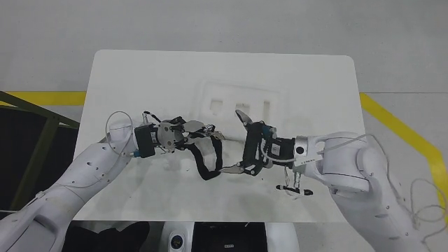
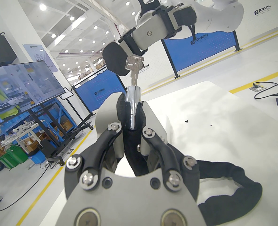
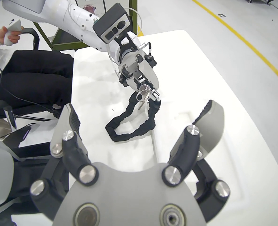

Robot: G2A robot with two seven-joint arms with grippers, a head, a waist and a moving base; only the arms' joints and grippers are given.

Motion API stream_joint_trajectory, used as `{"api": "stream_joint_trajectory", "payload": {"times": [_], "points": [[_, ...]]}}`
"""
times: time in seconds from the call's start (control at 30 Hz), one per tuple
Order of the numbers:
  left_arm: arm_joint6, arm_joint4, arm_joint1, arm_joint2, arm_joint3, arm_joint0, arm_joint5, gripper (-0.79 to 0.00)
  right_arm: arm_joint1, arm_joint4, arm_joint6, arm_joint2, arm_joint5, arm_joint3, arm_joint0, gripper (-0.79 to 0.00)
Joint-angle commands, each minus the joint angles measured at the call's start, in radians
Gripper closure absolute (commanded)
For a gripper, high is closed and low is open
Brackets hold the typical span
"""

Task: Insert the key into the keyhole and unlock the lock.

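Above the white counter (image 1: 329, 77), the left pincer (image 2: 129, 109) is clamped on the lock (image 2: 132, 95), whose black chain (image 3: 129, 130) trails down to it. The key (image 2: 134, 71) sits in the keyhole; the right pincer (image 3: 140, 108) gapes wide, empty, facing it

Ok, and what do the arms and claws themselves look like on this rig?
The left arm and right arm are smooth white shells trailing thin pale cables. The left claw and right claw match: grey metal base, black linkages with silver pivots, pale grey fingers with black ribbed pads.
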Motion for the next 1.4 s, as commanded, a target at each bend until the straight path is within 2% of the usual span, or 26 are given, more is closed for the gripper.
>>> {"api": "stream_joint_trajectory", "payload": {"times": [0.0,0.13,0.17,0.2,0.23,0.4,0.5,1.03,1.37], "points": [[0.000,0.000,0.000,0.000,0.000,0.000,0.000,0.000,0.001,-0.013,-0.035,0.000,-0.021,0.018,-0.001,-0.785],[0.000,0.000,0.000,0.000,0.000,0.000,0.000,0.000,0.004,0.037,-0.056,0.007,-0.029,0.035,-0.011,-0.782],[0.000,0.000,0.000,0.000,0.000,0.000,0.000,0.000,0.006,0.054,-0.050,0.011,-0.029,0.031,-0.013,-0.363],[0.000,0.000,0.000,0.000,0.000,0.000,0.000,0.000,0.008,0.070,-0.044,0.015,-0.030,0.024,-0.014,-0.077],[0.000,0.000,0.000,0.000,0.000,0.000,0.000,0.000,0.009,0.082,-0.039,0.019,-0.030,0.018,-0.016,0.000],[0.000,0.000,0.000,0.000,0.000,0.000,0.000,0.000,0.015,0.102,-0.031,0.032,-0.022,-0.004,-0.023,0.000],[-0.042,-0.013,-0.001,-0.009,-0.025,0.016,0.010,0.000,0.018,0.096,-0.034,0.034,-0.010,-0.007,-0.027,0.000],[-0.075,0.000,0.006,-0.070,-0.067,0.065,-0.017,0.000,0.023,-0.011,-0.076,0.031,0.063,-0.023,-0.037,0.000],[-0.076,0.015,0.002,-0.090,-0.073,0.075,-0.029,0.000,0.020,-0.025,-0.072,-0.014,0.078,-0.005,-0.011,0.000]]}}
